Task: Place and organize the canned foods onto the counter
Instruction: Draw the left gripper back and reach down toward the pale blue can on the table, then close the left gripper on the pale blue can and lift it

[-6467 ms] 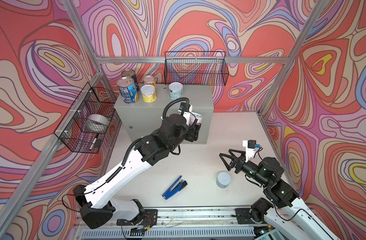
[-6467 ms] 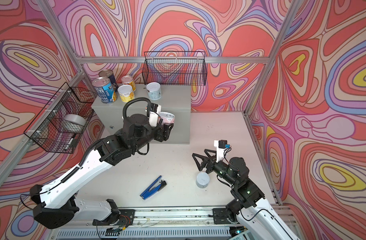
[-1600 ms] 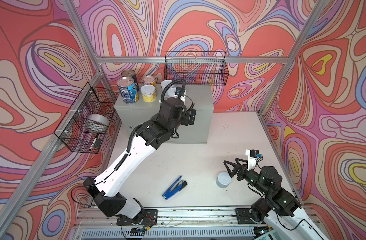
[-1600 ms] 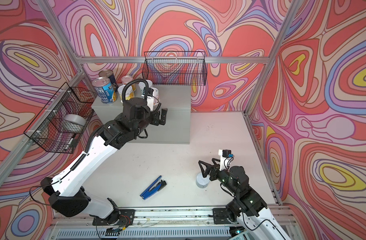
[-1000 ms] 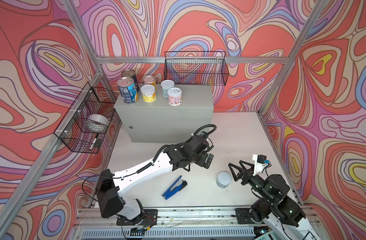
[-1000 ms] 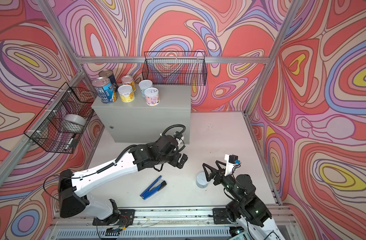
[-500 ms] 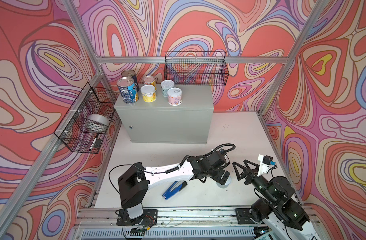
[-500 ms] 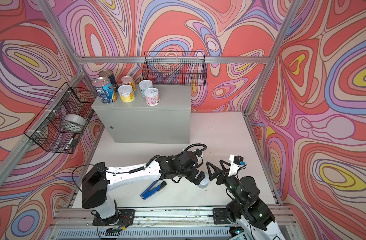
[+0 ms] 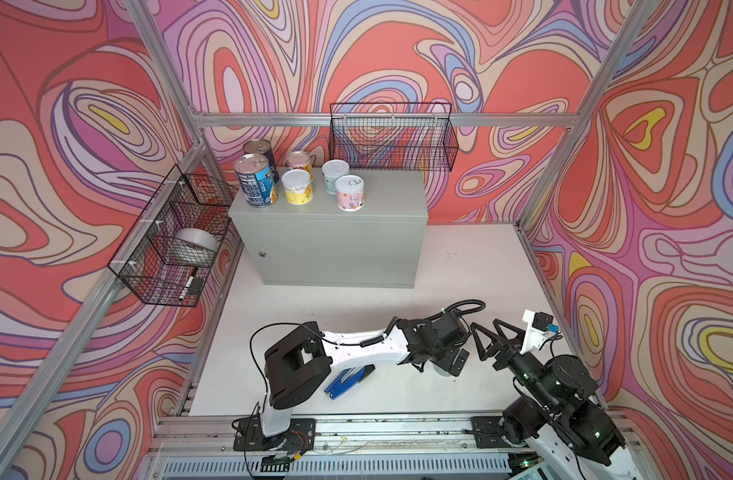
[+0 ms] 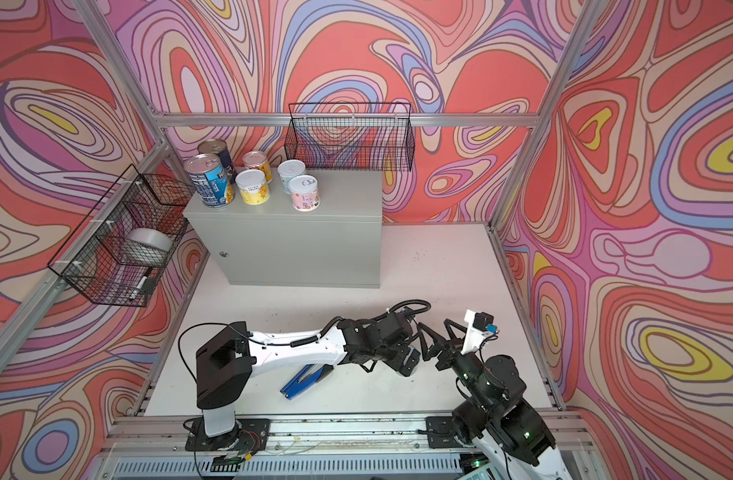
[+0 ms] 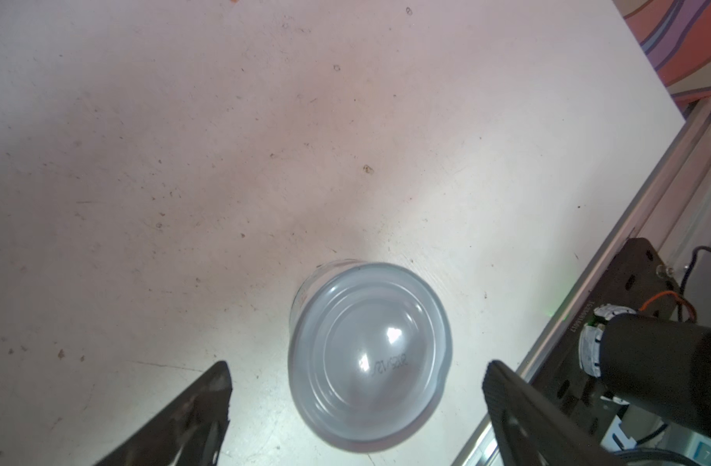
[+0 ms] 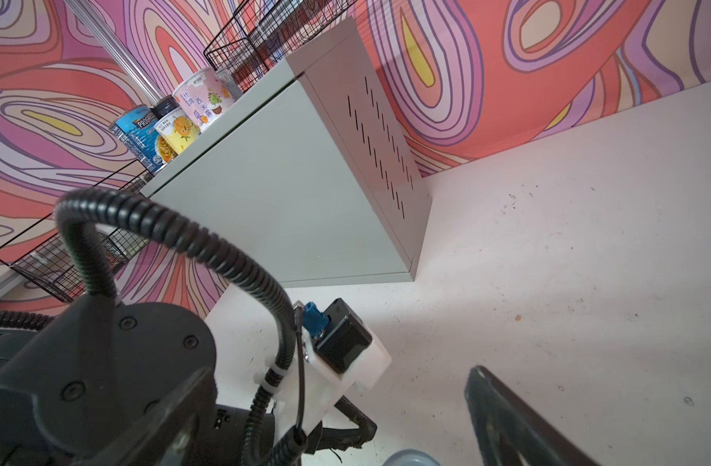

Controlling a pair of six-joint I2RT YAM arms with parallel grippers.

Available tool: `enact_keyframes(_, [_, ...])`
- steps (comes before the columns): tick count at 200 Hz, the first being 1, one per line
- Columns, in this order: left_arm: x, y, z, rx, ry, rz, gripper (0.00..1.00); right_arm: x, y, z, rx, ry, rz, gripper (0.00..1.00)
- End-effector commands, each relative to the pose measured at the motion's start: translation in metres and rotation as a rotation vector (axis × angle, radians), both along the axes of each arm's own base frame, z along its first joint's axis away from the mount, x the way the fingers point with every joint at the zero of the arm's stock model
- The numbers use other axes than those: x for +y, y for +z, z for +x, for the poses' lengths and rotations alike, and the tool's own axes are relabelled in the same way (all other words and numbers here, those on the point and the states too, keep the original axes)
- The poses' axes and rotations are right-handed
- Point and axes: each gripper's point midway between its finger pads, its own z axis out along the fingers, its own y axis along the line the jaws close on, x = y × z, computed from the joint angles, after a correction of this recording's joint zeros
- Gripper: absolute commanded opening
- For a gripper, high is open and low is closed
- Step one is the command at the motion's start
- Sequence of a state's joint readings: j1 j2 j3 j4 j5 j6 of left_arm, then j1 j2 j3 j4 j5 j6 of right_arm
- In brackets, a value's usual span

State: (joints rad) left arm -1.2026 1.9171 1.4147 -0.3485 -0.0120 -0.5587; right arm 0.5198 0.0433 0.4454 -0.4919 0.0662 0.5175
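Away from the counter (image 9: 389, 195), the left gripper (image 11: 358, 373) has dropped, jaws spread, over the last can (image 11: 370, 322) (untouched). Only it remains unplaced.

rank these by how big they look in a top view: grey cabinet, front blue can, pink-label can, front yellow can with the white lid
1. grey cabinet
2. front blue can
3. pink-label can and front yellow can: these look alike, so not ranked

Glossy ribbed metal can (image 11: 368, 359) on a matt, scuffed tabletop (image 11: 225, 141) (counter (image 9: 335, 245): smooth painted metal).
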Motion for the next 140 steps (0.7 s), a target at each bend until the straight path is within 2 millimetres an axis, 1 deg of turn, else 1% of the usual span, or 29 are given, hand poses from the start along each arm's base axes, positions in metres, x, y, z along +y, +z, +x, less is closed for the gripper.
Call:
enact_keyframes(1, [-0.002, -0.007, 0.005, 0.013, 0.033, 0.031, 1.00, -0.004, 0.007, -0.003, -0.012, -0.013, 0.000, 0.98])
enact_keyframes(41, [-0.006, -0.018, 0.000, 0.042, 0.021, 0.045, 0.99, -0.005, 0.009, -0.003, -0.006, -0.018, -0.010, 0.98])
enact_keyframes(80, [0.001, -0.033, 0.004, 0.033, 0.032, 0.114, 0.98, -0.007, 0.008, -0.003, -0.008, -0.024, -0.008, 0.98])
enact_keyframes(123, [0.003, -0.045, 0.003, 0.048, 0.033, 0.152, 0.98, -0.006, 0.006, -0.001, 0.003, -0.030, -0.015, 0.98])
enact_keyframes(140, [0.007, -0.049, 0.005, 0.041, 0.039, 0.176, 0.98, -0.006, 0.006, -0.001, 0.003, -0.029, -0.015, 0.98])
